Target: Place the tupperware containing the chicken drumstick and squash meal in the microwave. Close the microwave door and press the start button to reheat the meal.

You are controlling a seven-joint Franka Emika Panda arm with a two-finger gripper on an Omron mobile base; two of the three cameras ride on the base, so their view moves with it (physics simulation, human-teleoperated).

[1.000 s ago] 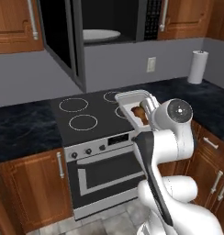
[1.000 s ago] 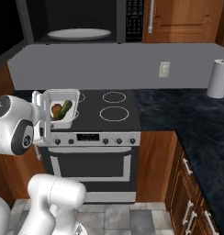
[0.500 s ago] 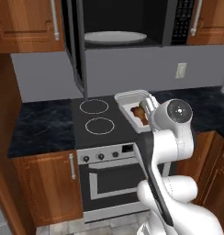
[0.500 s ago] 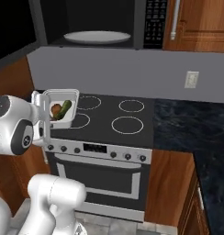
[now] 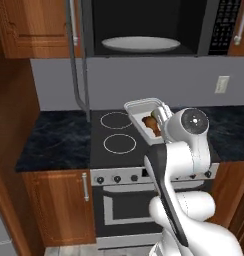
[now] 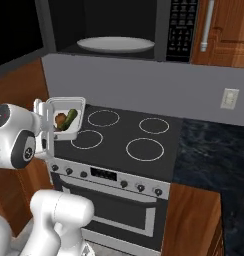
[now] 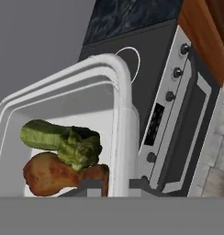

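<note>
Two small pieces of food ride in the tupperware (image 5: 145, 116): the chicken drumstick (image 7: 56, 174) and the squash (image 7: 65, 140), both lying loose against the tray's near wall in the hand view. The gripper (image 7: 118, 183) is clenched on the tupperware's rim, one dark tip inside the wall and one outside, so the whole tray hangs from a pinch on a single edge. It is held in the air above the left part of the cooktop (image 5: 119, 135), well below the microwave (image 5: 144, 27), whose cavity stands open with the white turntable plate (image 5: 141, 44) inside. The microwave door (image 5: 76, 55) is swung out to the left.

Judging by its thin translucent walls, the tray is probably light and slightly flexible, and the flared rim gives the fingers a lip to bite on. The risk seems to lie in tilt rather than weight: both pieces can slide or roll out if the tray tips. A level carry and a gentle setting down near the middle of the plate look wise.
</note>
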